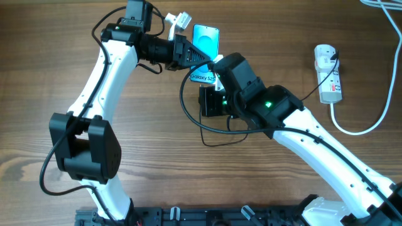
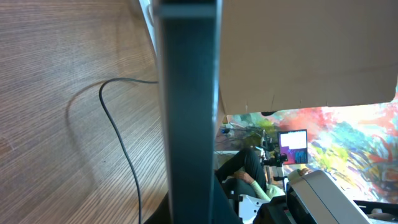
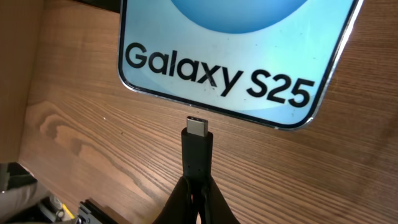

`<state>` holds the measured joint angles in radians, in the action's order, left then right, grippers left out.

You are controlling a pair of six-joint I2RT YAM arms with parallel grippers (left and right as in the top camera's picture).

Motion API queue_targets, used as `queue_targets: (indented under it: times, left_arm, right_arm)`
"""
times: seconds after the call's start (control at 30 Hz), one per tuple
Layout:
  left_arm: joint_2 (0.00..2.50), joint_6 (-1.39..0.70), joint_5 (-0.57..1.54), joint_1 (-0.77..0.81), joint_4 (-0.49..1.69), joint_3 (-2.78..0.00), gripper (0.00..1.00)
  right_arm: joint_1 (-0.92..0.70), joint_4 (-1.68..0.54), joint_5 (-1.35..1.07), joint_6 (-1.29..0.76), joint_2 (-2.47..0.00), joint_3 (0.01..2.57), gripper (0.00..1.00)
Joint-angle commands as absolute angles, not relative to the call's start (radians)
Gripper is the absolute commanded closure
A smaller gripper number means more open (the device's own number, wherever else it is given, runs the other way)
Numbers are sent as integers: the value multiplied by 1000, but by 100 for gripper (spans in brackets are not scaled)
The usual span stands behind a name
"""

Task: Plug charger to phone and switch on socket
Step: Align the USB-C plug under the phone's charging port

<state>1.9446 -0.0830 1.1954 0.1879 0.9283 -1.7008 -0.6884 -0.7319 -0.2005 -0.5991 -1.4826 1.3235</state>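
Our left gripper clamps the phone, our right gripper the charger (tip just short of the edge); pushed off-line, we could jam it.

Matt, fine-grained wood covers the table — against it the phone shows a glossy, glass-smooth screen with a shiny rim, the charger a matt black plastic connector body tipped in bare metal, the socket smooth white plastic.
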Motion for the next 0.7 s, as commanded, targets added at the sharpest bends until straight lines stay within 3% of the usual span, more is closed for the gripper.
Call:
queue_targets:
  times: [0.0,0.67]
  left_arm:
    - [1911,-55,1261,186,931,-1703,96]
    - [1911,-29,1255,186,931,-1703,96]
  right_arm:
    - [-682,-743,-152,-649,-1479,1354,96]
    - [-673,-715,-231,-651,-1479,1354,96]
